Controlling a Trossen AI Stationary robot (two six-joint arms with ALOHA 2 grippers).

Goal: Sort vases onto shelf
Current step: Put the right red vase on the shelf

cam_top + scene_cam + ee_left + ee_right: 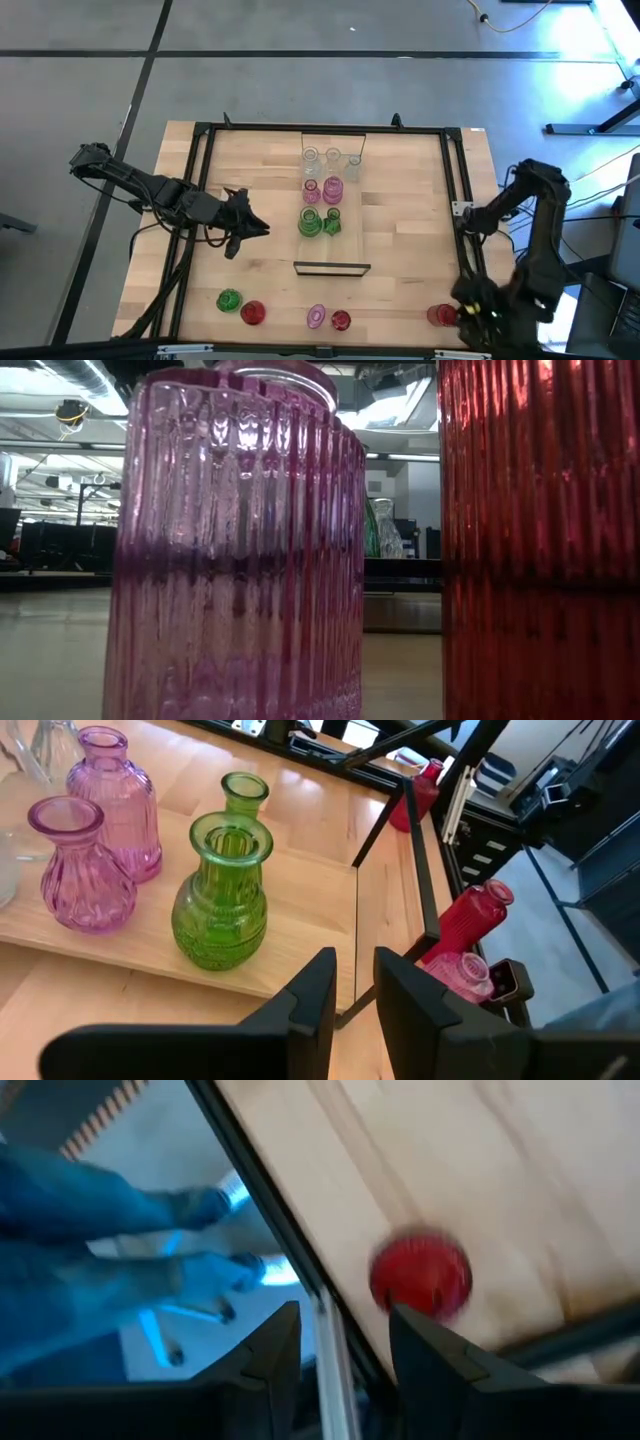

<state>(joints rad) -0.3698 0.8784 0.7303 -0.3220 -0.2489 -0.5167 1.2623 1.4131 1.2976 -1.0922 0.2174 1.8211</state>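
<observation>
1. My right hand (pixel 340 1345) hangs over the near right corner of the table (pixel 400 250), fingers parted and gripping nothing, with a red vase (pixel 421 1274) standing on the wood just beyond the fingertips
2. From above, that red vase (pixel 441 316) sits close to the table's black edge frame (pixel 462 200), so I judge it to be the piece I am reaching for; I would bring the fingers down either side of its neck and keep clear of the rail before closing
3. My left hand (pixel 352 982) waits left of the shelf (pixel 333 215), its fingers a narrow gap apart and empty, pointed at the near end of the plank
4. The shelf runs down the middle of the table and carries clear vases (pixel 331 158) at the far end, pink ones (pixel 331 190) in the middle and green ones (pixel 312 222) nearest me; its near end is bare
5. Along the near edge of the table a green vase (pixel 229 300), another red vase (pixel 252 313), a pink vase (pixel 316 318) and one more red (pixel 341 321) remain unsorted
6. For a clean lift I would raise the vase straight up, carry it high over the frame, and set it in front of the green pair on the bare near end, well apart from the glass already there, since these bellies look slick
</observation>
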